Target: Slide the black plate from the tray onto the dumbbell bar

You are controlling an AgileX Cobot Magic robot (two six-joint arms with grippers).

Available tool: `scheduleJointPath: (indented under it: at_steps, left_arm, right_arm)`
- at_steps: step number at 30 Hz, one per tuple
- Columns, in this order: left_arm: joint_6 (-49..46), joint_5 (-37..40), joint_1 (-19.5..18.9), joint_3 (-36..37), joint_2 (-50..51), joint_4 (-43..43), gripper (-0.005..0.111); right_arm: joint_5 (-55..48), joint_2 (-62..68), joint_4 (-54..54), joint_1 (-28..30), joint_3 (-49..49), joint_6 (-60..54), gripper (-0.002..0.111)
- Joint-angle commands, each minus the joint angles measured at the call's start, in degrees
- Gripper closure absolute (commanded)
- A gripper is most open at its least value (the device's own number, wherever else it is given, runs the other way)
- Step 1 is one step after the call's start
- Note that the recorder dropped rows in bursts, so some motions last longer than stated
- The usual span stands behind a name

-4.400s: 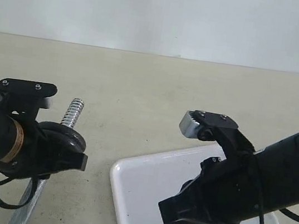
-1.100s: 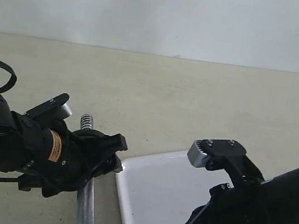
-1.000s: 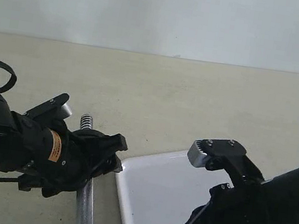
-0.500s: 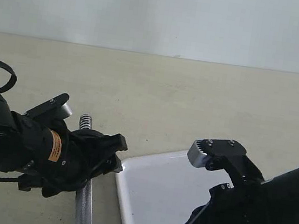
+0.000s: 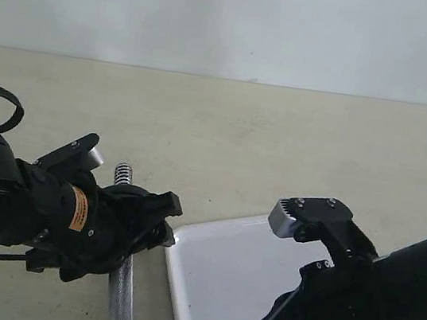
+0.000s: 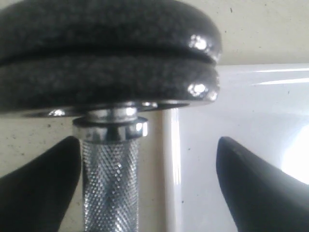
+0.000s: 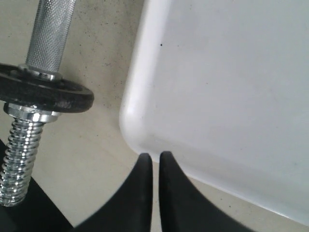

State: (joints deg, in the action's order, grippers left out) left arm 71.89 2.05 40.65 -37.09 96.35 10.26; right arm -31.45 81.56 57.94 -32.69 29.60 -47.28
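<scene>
The plate [image 6: 106, 82] is on the bar [image 6: 110, 183], seated against the collar, dead ahead of the left fingers [image 6: 38, 188]. These are spread wide either side of the knurled shaft and touch neither bar nor plate.

Seen from outside, the bar lies along the worktop [image 5: 281, 138] from 12 to 6 o'clock, with its threaded tip at 12. The tray [image 7: 140, 87] is just beside it at 3 o'clock.

The left arm is the nearer. The right fingers [image 7: 169, 193] are pressed together on nothing, over the tray's corner.

The plate is black with a pebbled cast face and a rounded, glossy rim. Its edge shows two bands with a groove between; I cannot tell whether that is one disc or two. A second disc [image 7: 43, 96] sits at the bar's 6 o'clock end.

Threading looks done, so the left fingers need only back straight off.
</scene>
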Motion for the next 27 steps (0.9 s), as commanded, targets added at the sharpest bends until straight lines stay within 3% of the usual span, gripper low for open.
scheduleJointPath:
  at_steps: [1,9,18,27]
  left_arm:
    - [-0.6,0.4,-0.1,-0.2,0.0,0.2,0.035]
    - [-4.5,9.8,-0.1,-0.2,-0.3,0.2,0.055]
    - [-4.5,5.0,-0.1,-0.2,-6.2,0.0,0.055]
    - [-4.5,5.1,-0.1,-0.2,-8.3,0.0,0.055]
  right_arm:
    - [0.4,-0.3,0.2,0.0,-0.3,-0.2,0.107]
    - [1.1,-0.3,0.3,0.0,-0.3,-0.2,0.107]
    - [1.1,-0.3,0.4,0.0,-0.3,0.4,0.107]
    - [0.7,-0.3,0.4,0.0,-0.3,0.7,0.107]
